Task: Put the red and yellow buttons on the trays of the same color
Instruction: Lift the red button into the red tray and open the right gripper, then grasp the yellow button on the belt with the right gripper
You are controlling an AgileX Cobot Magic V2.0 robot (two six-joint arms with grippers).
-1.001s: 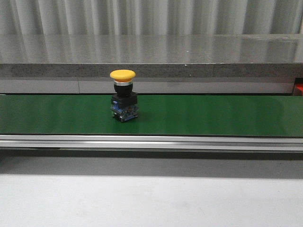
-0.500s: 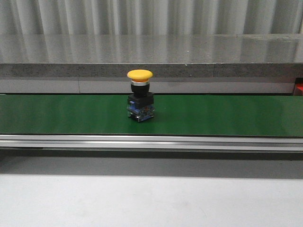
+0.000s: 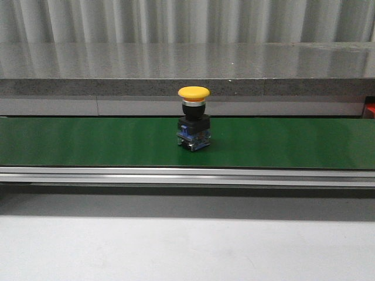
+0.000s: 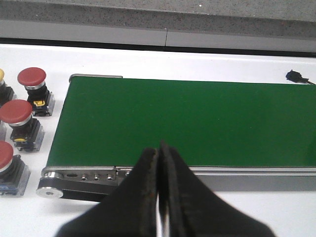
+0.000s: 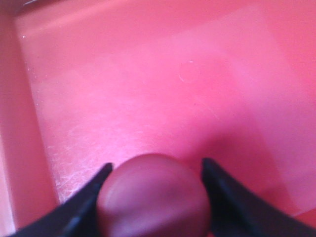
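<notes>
Right jaws (image 5: 154, 197) clamped on red button (image 5: 153, 195), lowered into red tray (image 5: 148, 84) for colour-matched drop. Left jaws (image 4: 160, 197) closed, empty. Yellow button (image 3: 193, 126) frame centre on conveyor belt (image 3: 293, 143), awaiting pickup.

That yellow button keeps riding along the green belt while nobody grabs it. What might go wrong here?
The yellow button has drifted rightward on the belt and may pass out of reach: the left end effector is shut by the belt's end, and the right end effector is busy holding a red button in the red tray.
</notes>
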